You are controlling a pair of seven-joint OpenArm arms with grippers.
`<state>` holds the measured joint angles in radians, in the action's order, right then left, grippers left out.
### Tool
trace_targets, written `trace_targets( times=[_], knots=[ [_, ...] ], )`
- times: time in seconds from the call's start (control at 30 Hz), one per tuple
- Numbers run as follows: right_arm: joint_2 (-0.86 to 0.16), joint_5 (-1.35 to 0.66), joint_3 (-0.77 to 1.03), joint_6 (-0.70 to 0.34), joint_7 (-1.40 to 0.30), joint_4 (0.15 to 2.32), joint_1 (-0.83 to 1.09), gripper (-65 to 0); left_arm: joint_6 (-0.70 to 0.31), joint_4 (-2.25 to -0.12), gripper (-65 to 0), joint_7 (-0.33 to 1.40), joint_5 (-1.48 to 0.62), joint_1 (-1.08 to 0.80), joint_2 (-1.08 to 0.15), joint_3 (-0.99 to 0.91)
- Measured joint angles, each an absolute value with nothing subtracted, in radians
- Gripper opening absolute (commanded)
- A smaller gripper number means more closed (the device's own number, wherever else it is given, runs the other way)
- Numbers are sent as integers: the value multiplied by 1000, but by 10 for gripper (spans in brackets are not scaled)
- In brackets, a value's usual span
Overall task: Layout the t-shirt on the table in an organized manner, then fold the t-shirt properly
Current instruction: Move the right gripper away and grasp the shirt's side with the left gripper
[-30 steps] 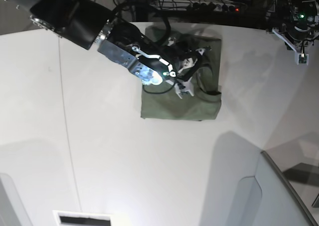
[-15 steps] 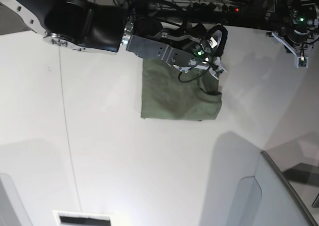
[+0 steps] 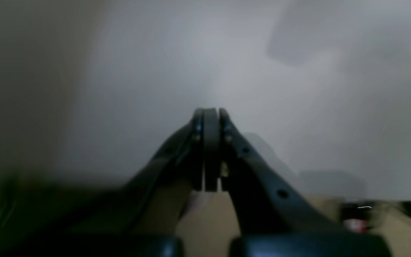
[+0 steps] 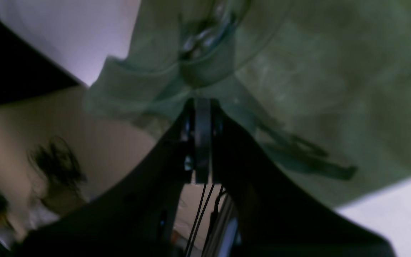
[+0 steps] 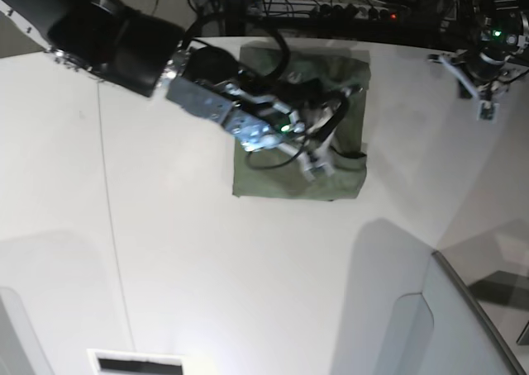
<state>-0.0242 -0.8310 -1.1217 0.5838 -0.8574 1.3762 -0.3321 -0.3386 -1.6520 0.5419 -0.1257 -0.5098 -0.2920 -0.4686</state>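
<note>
Both tools are pressed together, empty; right tool (image 5: 318, 167) hovers above folded t-shirt (image 5: 273, 177), probably to smooth it.

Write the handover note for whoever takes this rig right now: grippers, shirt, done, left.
Right gripper: shut, nothing between its jaws, poised over the t-shirt; whether it touches the cloth cannot be told.
Left gripper: shut and empty, raised near the far corner of the table, well away from the shirt.
T-shirt: lies toward the table's far edge as a compact, roughly rectangular folded bundle, with the near edge fairly straight.
Done: shirt laid out and folded into a block.
Left: check the far and right-side edges, which the right arm partly hides, tidy any loose layer, then withdraw the right arm.
</note>
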Motion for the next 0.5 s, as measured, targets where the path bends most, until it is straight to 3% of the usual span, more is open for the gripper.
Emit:
trace_targets(
  times=[0.1,0.17,0.2,0.33,0.37,0.43,0.5],
  knots=[
    [-141,-796,-953,660,-837,1532,-285,-642,-504,-1751,-650,568,-155,-499,-196,-533],
    [-189,-793,-848,657,-838,1631,-236,-632,-590,-1774,-650,701,-196,-489,-183,-580],
    [-199,-797,-800,656,-839,1678,-202,-605,-615,-1764,-596,757,-219,-473,-188,-597],
    [-196,-834,-612,643,-913,1773,-106,-473,-690,-1669,-174,764,-341,-405,-220,-609],
    [-200,-826,-557,642,-915,1779,-93,-461,-690,-1633,-100,752,-356,-393,-215,-607],
    [-218,-793,-461,648,-899,1780,-70,-459,-690,-1553,-16,767,-369,-373,-212,-582],
    [-227,-781,-414,655,-894,1777,-52,-459,-690,-1488,-13,775,-377,-353,-214,-556]
  ],
)
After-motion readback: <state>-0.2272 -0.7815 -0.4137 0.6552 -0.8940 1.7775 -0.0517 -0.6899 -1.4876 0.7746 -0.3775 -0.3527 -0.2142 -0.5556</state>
